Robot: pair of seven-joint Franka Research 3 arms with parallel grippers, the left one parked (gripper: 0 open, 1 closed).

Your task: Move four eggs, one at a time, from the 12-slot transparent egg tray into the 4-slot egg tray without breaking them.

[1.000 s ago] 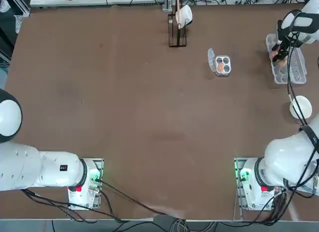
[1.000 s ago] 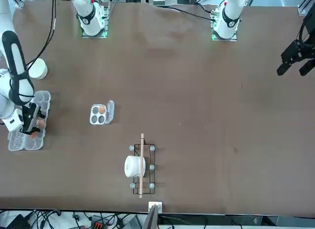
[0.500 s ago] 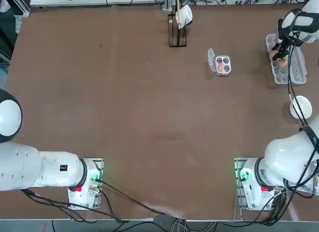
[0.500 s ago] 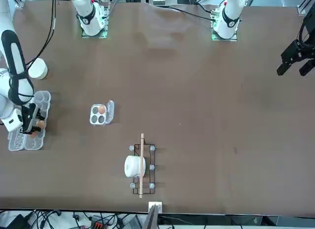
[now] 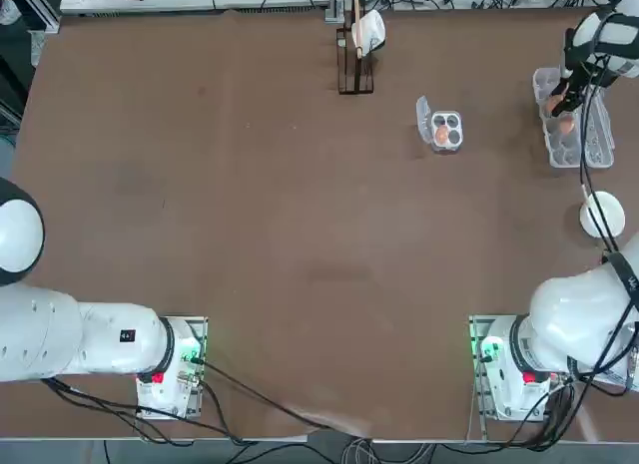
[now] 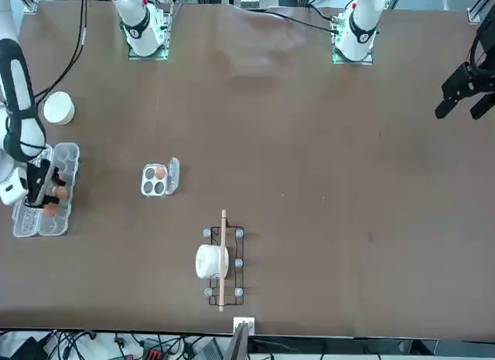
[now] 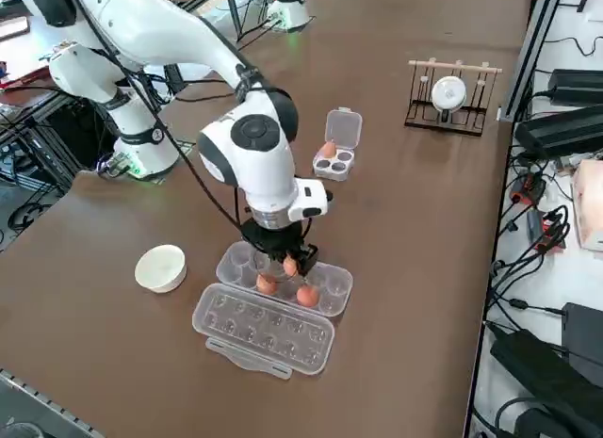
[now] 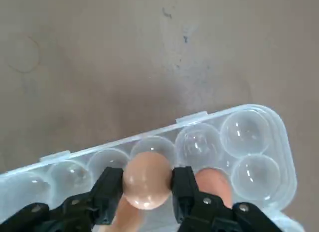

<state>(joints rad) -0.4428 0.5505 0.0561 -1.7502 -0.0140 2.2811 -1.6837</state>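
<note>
Egg (image 8: 147,174) is pinched between two fingers of the right gripper (image 8: 148,188), over the 12-slot tray (image 5: 599,157) at the upper right of the top view. The 4-slot tray (image 5: 458,118) lies to the left and slightly lower in that frame, so the carry should go leftward.

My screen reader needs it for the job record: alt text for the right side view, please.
The right arm's fingers hold an egg above the open clear egg carton, where two more eggs sit in cups. Beyond it is the small open tray with one egg; a white bowl and a wire rack stand apart.
</note>
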